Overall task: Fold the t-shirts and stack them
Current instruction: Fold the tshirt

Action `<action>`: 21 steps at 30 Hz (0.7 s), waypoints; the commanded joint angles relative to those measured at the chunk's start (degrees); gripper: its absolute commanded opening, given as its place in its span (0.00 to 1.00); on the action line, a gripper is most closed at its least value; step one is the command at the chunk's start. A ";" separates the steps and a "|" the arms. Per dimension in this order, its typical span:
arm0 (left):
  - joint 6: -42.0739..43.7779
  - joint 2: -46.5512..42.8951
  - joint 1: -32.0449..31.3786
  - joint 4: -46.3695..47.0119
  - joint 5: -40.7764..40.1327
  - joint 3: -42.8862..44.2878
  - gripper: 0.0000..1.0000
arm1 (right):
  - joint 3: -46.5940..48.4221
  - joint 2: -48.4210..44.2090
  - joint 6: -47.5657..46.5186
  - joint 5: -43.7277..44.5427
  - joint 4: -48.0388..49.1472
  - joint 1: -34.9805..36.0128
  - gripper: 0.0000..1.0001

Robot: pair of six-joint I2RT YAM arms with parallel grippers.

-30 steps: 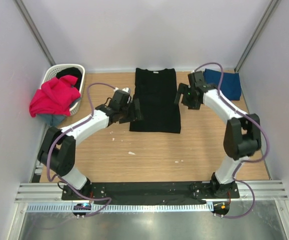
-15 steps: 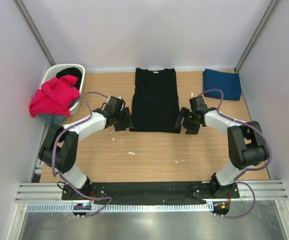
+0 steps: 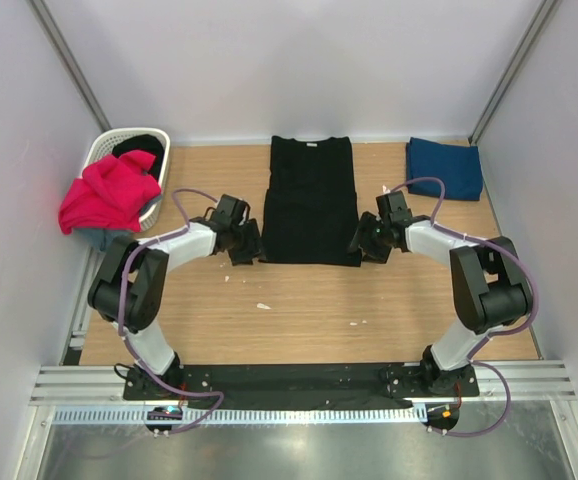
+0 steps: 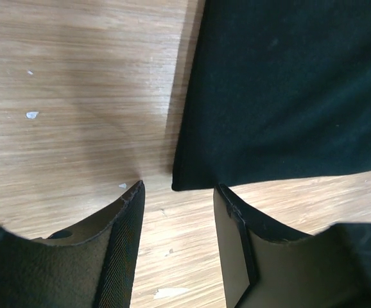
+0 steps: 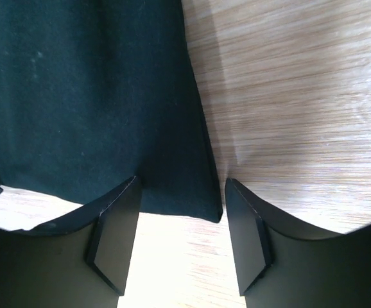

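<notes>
The black t-shirt (image 3: 311, 200) lies flat on the table, folded into a long narrow strip. My left gripper (image 3: 252, 247) is open at its near left corner, which shows in the left wrist view (image 4: 182, 183) just ahead of the fingertips. My right gripper (image 3: 361, 243) is open at the near right corner, which lies between its fingers in the right wrist view (image 5: 208, 208). A folded navy blue t-shirt (image 3: 444, 167) lies at the far right. A magenta-red t-shirt (image 3: 109, 190) hangs over the basket.
A white lattice laundry basket (image 3: 102, 150) stands at the far left with dark cloth inside. Small white flecks (image 3: 263, 305) lie on the wooden table (image 3: 299, 310). Grey walls close in left, right and behind.
Both grippers moved down along the black shirt's sides from its middle to its near corners and now sit low at the hem.
</notes>
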 commanded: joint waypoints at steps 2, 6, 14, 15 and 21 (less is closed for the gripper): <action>-0.84 0.82 0.39 2.30 2.21 0.20 0.49 | 0.57 0.89 0.87 0.74 -1.47 0.75 0.60; -1.19 1.88 0.39 2.73 2.21 -0.06 0.47 | -0.13 0.45 0.08 3.99 -4.64 2.41 0.59; -0.23 3.98 0.39 3.26 0.45 -0.24 0.39 | -0.13 2.29 -0.45 4.87 -4.73 2.68 0.45; -0.14 4.25 0.30 3.17 0.19 0.02 0.38 | -0.04 2.47 -0.54 5.05 -4.99 2.68 0.44; 0.30 5.22 0.39 3.17 0.28 -0.06 0.19 | 0.05 2.73 -1.51 6.02 -6.14 2.77 0.26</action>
